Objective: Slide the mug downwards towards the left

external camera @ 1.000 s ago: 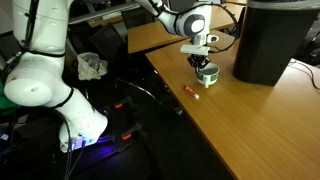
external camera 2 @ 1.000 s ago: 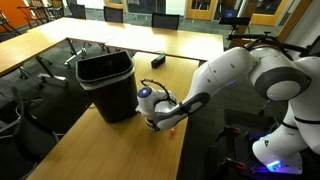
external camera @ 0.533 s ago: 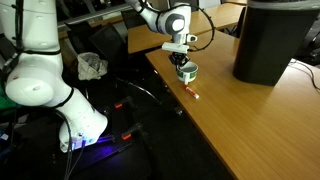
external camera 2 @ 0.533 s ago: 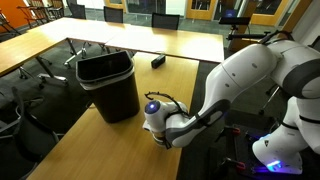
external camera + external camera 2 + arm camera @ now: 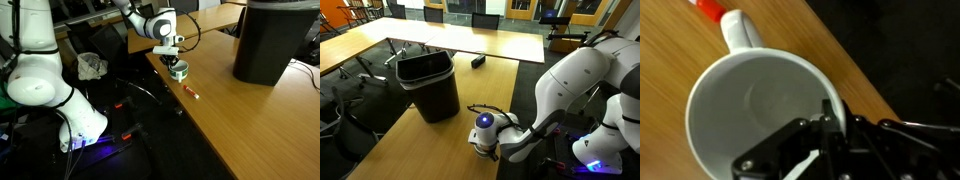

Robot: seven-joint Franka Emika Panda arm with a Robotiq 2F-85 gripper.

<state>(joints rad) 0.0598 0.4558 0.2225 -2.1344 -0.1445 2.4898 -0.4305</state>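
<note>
One arm is reaching over the wooden table (image 5: 255, 115), and its gripper (image 5: 172, 62) is pinching the wall of the mug (image 5: 179, 71). In the wrist view it is straddling the rim, one side inside the pale cup and one outside, closed tight on it. The mug is sitting upright by the table's left edge, well apart from the big black box (image 5: 275, 40) on the far right. Close by, a red-and-white pen (image 5: 192, 92) is lying flat, nearer and slightly right of the mug.
</note>
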